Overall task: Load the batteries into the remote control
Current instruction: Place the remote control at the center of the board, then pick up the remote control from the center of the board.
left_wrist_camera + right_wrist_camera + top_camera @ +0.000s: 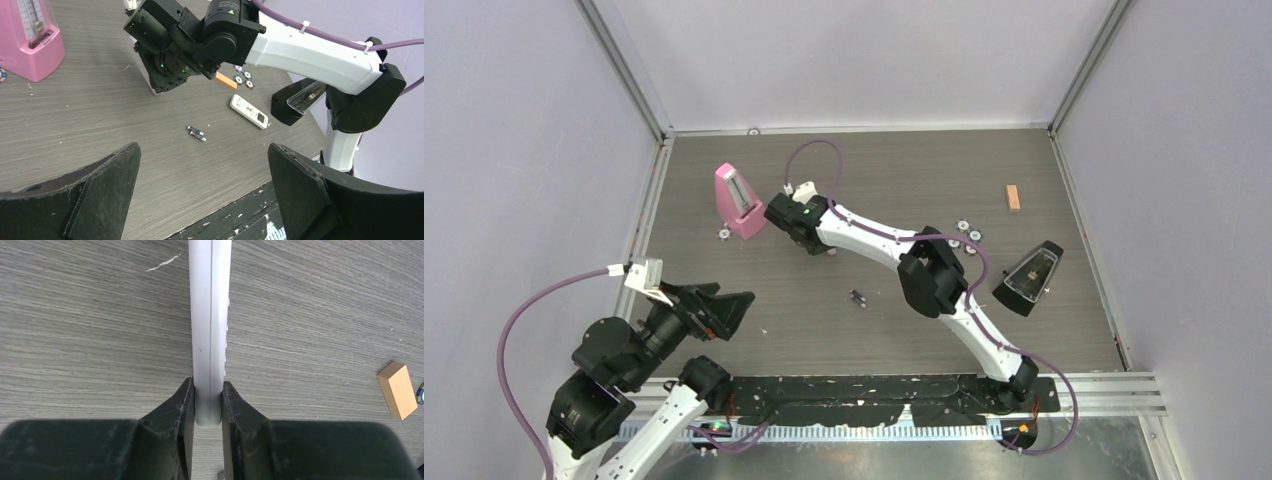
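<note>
At the near left corner of the desk [904,160], the left fingers [102,185] hang spread wide with nothing between them. They are tilted toward the middle, which looks like readiness to go for the batteries [196,133]. Those lie loose and close together on bare wood near the desk's centre, apart from everything else and not yet loaded. Farther in, toward the far left, the right fingers [181,407] are clamped on one end of the remote control [210,325]. They pinch it across its thin depth so it stands on a long edge, buttons facing sideways. That hold seems meant to turn or steady the body so the bay can be reached. Just beside it stands a pink metronome [739,200], and a wooden block [1013,197] lies by the far right edge.
</note>
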Controlling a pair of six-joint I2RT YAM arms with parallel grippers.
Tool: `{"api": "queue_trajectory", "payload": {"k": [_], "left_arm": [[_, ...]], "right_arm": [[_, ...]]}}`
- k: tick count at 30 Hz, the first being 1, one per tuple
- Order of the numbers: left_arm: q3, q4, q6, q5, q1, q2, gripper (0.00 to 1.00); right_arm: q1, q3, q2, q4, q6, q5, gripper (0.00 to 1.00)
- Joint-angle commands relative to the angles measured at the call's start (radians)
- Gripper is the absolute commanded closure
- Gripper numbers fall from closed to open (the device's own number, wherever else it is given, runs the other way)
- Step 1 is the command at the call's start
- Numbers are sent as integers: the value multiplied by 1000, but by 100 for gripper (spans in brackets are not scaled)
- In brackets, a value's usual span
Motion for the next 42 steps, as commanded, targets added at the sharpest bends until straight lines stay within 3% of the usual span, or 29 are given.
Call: {"api": "queue_trajectory", "payload": {"k": [1,3,9,19,25,32,42], "left_arm": [[12,-4,18,-30,-2,-2,1],[14,-13,15,-42,-2,3,1],[19,-37,13,-50,-2,18,1],[18,-46,1,-52,-2,28,1],[9,-53,-10,-36,-2,27,1],[-19,-31,-23,41,-1,45,1],[-101,104,-82,164,-2,87,0]], "right_arm": [[0,23,19,8,26,-8,76],[0,22,14,19,32,-17,73],[0,-16,-28,70,29,-52,50],[-25,-166,-187,221,32,-242,37],[-42,-420,-446,346,15,-320,20],[-76,-828,-731,339,-82,-260,7],[-221,-1233,-1038,252,-253,-231,3]]}}
